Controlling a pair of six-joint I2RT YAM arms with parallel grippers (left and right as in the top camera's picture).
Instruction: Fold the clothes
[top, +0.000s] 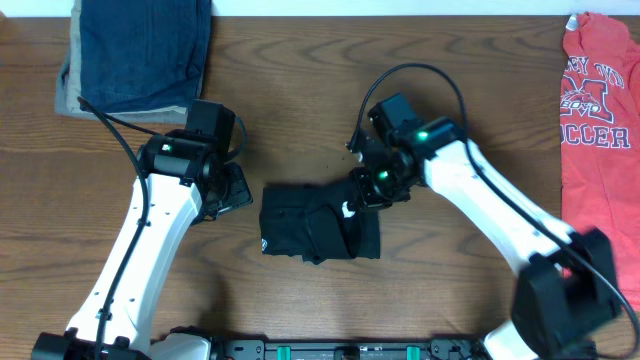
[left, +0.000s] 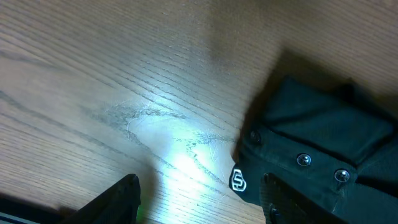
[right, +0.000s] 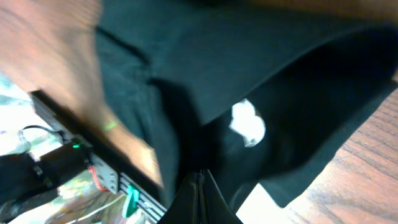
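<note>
The clothes, a black shirt (top: 310, 225), lie folded into a small bundle at the table's middle. My left gripper (top: 235, 190) is open just off its left edge. In the left wrist view the left gripper (left: 200, 186) frames bare wood, with the shirt (left: 323, 130) and its small white logo (left: 238, 180) at its right finger. My right gripper (top: 365, 188) is at the bundle's upper right corner. In the right wrist view the right gripper (right: 199, 174) is shut with its tips in the black fabric (right: 249, 56), near a white tag (right: 247, 123).
A blue denim and tan stack (top: 140, 50) lies at the back left corner. A red printed T-shirt (top: 598, 110) lies along the right edge. A black rail (top: 330, 350) runs along the table's front edge.
</note>
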